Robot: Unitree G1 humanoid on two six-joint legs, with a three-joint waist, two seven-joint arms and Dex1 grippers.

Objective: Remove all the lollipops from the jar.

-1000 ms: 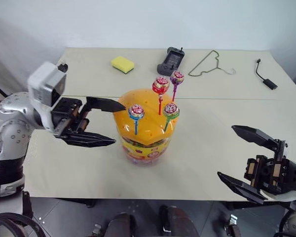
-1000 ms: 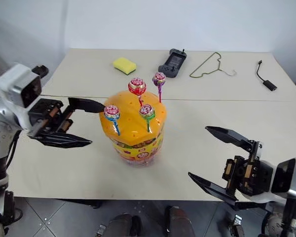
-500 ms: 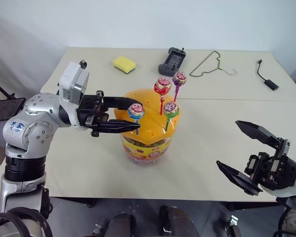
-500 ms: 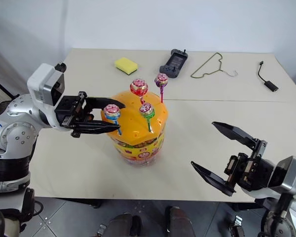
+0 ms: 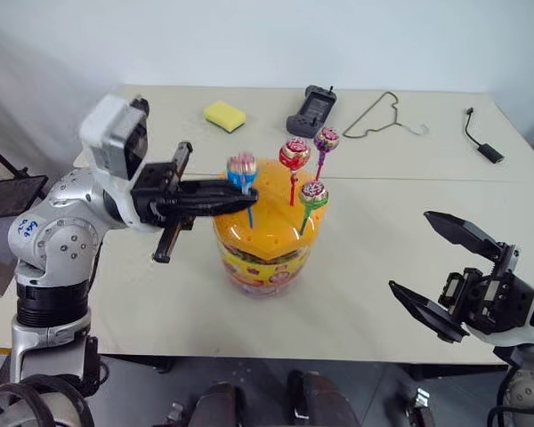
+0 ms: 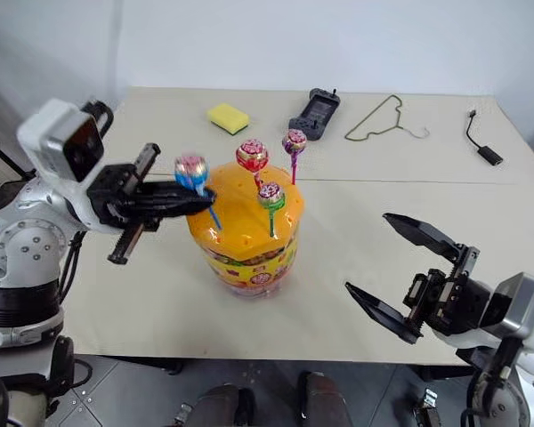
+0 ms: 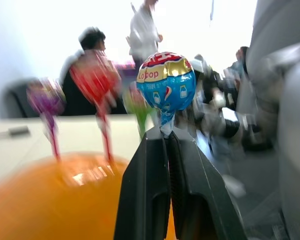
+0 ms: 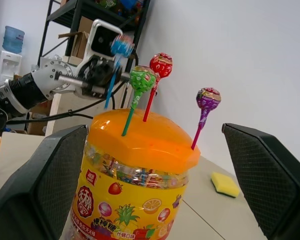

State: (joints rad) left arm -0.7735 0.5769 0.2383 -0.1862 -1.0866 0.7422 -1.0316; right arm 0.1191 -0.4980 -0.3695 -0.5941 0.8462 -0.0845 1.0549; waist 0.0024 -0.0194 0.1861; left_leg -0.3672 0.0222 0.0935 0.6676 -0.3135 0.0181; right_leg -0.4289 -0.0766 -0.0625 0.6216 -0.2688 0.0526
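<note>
Between left claw (image 5: 240, 195) fingers, blue lollipop (image 5: 241, 171)

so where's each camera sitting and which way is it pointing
Eye views: on the head, looking forward and down at the clear plastic jar with orange lid; both arms show.
Left wrist view: along the left gripper, shut on the blue-wrapped lollipop.
Right wrist view: between the open right gripper fingers, facing the jar and left arm.
All share the jar lid and the red lollipop.
</note>
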